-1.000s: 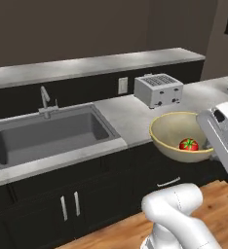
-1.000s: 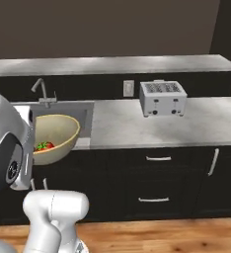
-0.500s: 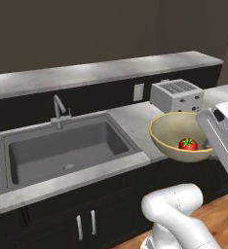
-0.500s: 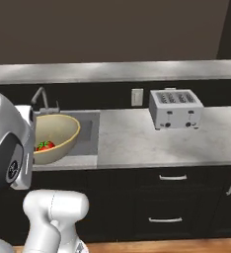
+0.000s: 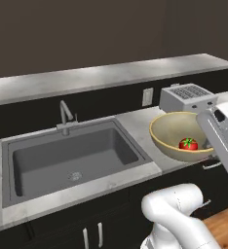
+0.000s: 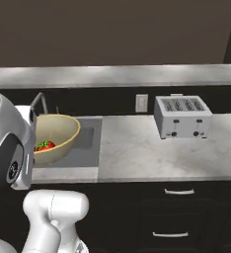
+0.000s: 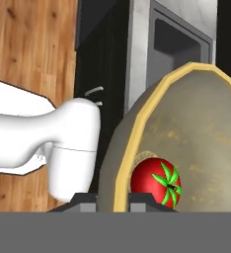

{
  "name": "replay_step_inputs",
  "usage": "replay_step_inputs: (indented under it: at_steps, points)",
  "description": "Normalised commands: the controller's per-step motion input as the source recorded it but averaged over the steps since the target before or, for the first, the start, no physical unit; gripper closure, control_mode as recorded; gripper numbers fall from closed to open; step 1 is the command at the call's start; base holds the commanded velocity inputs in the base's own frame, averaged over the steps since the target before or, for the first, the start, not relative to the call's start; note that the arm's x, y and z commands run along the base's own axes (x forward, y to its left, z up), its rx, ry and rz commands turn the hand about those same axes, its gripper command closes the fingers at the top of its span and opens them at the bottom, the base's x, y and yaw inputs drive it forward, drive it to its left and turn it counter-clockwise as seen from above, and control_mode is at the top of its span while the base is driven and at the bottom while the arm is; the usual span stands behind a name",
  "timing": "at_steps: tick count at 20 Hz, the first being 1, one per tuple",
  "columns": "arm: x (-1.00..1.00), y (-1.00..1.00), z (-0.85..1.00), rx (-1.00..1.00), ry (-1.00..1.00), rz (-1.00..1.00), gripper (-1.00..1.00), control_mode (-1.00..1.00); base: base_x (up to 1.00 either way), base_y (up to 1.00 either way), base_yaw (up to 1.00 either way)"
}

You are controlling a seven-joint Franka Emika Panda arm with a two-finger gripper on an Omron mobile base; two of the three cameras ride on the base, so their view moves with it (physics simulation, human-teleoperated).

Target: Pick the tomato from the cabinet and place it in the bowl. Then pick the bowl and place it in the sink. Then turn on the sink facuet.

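Aloft, pale speckled bowl (image 5: 177, 135) with glossy tomato (image 5: 188, 144), rim in closed pincer (image 7: 113, 197).

Red tomato (image 5: 188, 144) inside beige bowl (image 5: 170, 127), beside sink (image 5: 47, 160)

Dark wall (image 5: 86, 34), grey counter (image 6: 152, 148), wood floor (image 7: 33, 59).
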Motion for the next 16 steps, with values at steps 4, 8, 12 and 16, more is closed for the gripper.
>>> replay_step_inputs:
  at_steps: [4,8,12,16]
  points:
    - [0.00,0.00,0.00,0.00,0.00,0.00,1.00,1.00,0.46,0.00,0.23]
    - [0.00,0.00,0.00,0.00,0.00,0.00,1.00,1.00,0.24,-0.05,0.29]
    - [0.00,0.00,0.00,0.00,0.00,0.00,1.00,1.00,0.38,-0.04,0.22]
    - [0.00,0.00,0.00,0.00,0.00,0.00,1.00,1.00,0.62,0.00,0.03]
